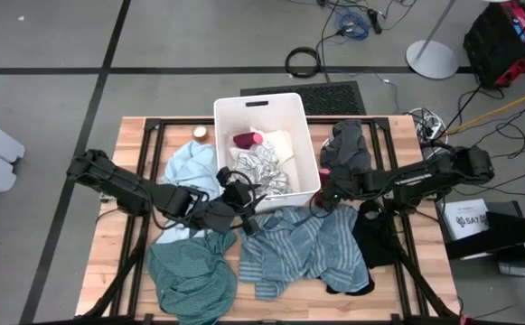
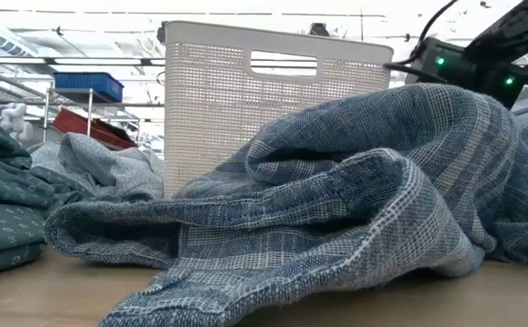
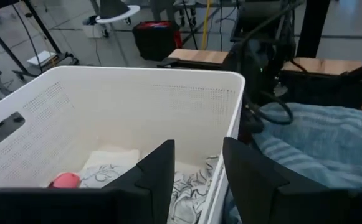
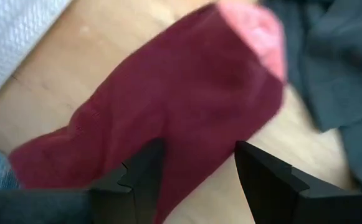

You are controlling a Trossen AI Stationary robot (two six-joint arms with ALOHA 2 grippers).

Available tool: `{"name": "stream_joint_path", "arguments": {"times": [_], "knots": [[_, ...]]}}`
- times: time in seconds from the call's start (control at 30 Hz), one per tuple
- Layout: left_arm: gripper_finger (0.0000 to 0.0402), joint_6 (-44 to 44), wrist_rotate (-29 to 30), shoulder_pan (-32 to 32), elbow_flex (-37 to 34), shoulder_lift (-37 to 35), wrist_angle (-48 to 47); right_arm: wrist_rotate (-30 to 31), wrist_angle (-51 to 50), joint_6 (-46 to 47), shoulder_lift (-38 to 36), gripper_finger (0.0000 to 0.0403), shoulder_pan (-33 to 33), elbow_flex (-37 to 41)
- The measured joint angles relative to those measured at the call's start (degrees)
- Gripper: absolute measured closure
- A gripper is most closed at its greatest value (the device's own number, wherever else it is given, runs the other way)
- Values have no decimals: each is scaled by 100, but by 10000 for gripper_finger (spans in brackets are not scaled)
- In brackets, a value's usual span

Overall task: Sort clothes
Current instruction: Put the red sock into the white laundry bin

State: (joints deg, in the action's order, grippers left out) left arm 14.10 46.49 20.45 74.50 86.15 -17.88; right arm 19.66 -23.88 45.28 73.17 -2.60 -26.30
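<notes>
Striped shirt (image 2: 354,200) up close; right gripper (image 4: 196,174), jaws open, hovers over maroon sock (image 4: 168,106), probably grabbing next; left gripper (image 3: 196,168) open above bin (image 3: 106,106).

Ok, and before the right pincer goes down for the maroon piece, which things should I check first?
1. Right pincer open and empty: ok.
2. Maroon piece lies directly below its fingers, on the table: ok.
3. Maroon piece is free of the dark grey garment beside it: cannot tell, the edges meet at the pink cuff.
4. Left pincer open, holding nothing, above the white bin: ok.
5. Bin has room left beside the fabrics inside: ok.
</notes>
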Motion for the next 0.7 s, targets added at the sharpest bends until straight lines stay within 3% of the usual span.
{"name": "stream_joint_path", "arguments": {"times": [0.17,0.43,0.7], "knots": [[255,-111,-1,22,0,2,0,-114,69,56,303,247,0,-30],[256,-96,-1,35,0,2,-3,-116,61,-119,260,390,5,-16],[256,-99,-1,109,0,2,-10,-263,-151,-160,-513,399,66,22]]}}
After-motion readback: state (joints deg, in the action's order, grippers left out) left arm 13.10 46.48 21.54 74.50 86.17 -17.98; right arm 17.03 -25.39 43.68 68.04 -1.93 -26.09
